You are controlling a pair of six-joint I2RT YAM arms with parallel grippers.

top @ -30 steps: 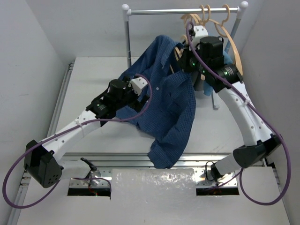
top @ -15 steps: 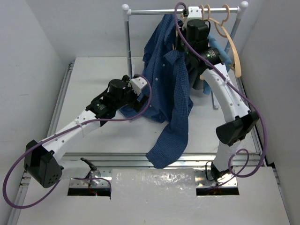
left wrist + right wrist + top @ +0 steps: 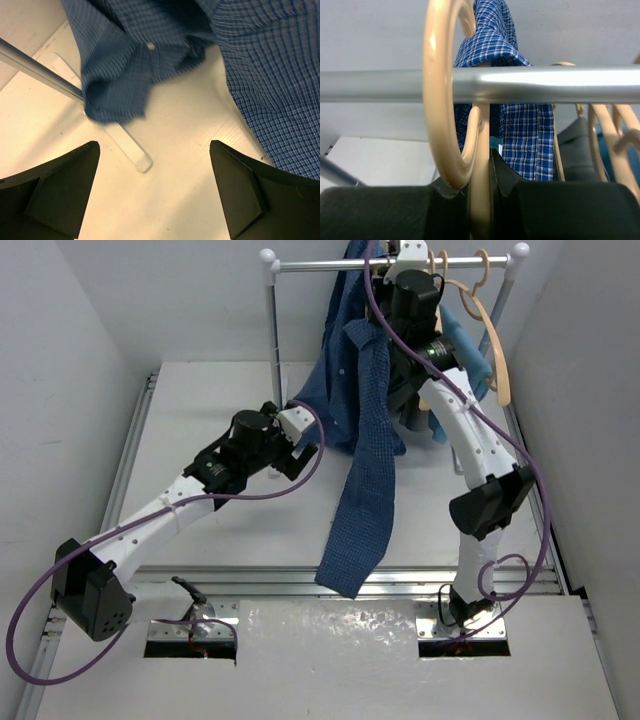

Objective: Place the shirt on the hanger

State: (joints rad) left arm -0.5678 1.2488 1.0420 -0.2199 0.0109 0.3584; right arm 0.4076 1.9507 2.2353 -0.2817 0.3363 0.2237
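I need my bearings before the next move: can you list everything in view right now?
shirt: one, blue checked, hanging long from rail height on the held hanger
hanger: one, pale tan wood, hook crossing the rail
spare hangers: about three, pale tan, on the rail's right part
rail: one, silver, far side of the table
cloth: one, teal, among the spare hangers
garment: one, dark grey, below the rail
table: one, white
left claw: open, empty, over the table beside the shirt
right claw: shut on the hanger's neck, just below the rail
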